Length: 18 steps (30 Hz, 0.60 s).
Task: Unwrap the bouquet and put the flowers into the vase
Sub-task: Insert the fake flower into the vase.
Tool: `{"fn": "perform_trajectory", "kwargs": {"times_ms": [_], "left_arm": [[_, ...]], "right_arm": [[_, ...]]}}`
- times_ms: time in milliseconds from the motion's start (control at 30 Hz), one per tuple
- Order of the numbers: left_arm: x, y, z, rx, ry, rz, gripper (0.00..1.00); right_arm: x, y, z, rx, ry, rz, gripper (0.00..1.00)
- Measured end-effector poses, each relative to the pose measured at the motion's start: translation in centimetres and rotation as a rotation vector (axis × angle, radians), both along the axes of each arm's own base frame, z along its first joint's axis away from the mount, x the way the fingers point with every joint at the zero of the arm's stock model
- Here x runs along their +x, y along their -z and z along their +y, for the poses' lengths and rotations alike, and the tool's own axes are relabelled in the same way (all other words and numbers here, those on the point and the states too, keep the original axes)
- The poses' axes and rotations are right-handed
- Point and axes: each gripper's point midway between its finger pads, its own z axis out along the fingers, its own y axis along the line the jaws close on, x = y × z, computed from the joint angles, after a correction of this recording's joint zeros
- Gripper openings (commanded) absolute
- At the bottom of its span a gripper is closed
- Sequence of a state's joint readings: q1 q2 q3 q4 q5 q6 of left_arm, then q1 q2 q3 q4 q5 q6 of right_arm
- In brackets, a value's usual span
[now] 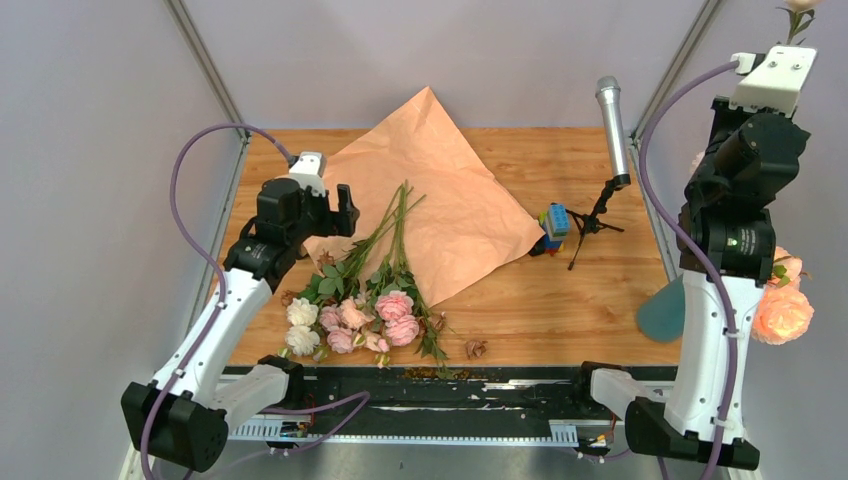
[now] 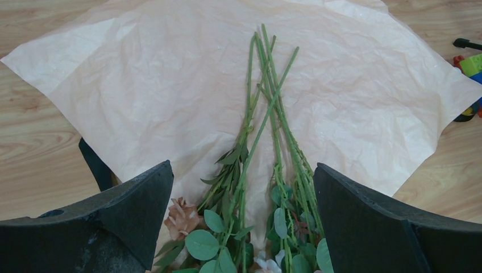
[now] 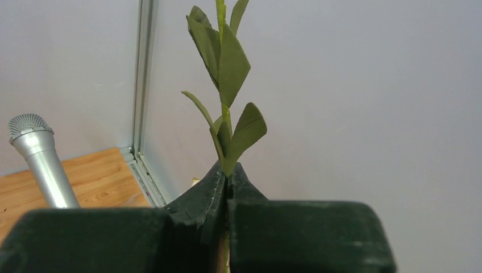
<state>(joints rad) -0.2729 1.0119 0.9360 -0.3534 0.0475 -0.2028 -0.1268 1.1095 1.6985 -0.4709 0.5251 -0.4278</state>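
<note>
**Top view:** the flowers (image 1: 395, 305) lie loose at the near-left of the desk (image 1: 560, 310). Their stems (image 1: 398, 215) rest on the opened paper (image 1: 450, 180) and the blooms point toward the near edge. The left tool (image 1: 345, 208) hovers over them. The vase (image 1: 660, 312) is at the right edge, partly hidden behind the raised right arm (image 1: 745, 200).

**Left wrist:** the jaws are wide apart above the stems.

**Right wrist:** the right tool (image 3: 227, 177) is clamped on one leafy stem (image 3: 227, 85) that points upward.
</note>
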Motion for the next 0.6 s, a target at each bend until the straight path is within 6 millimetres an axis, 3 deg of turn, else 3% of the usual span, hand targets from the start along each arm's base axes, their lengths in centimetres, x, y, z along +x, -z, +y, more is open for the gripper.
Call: {"fn": "perform_trajectory", "kwargs": {"times_ms": [133,300,600], "left_arm": [[0.1,0.5,-0.1,0.001,0.004,0.01,1.0],[0.1,1.0,-0.1,0.002,0.005,0.018,1.0],[0.1,1.0,-0.1,0.005,0.008,0.017,1.0]], "right_arm": [[-1.2,-1.1,0.0,-0.021,0.004,-0.028,0.0],[-1.0,-0.9,-0.6,-0.039,0.026,-0.015,0.0],[2.0,5.2,-1.9,-0.027,0.021,0.116,0.0]]}}
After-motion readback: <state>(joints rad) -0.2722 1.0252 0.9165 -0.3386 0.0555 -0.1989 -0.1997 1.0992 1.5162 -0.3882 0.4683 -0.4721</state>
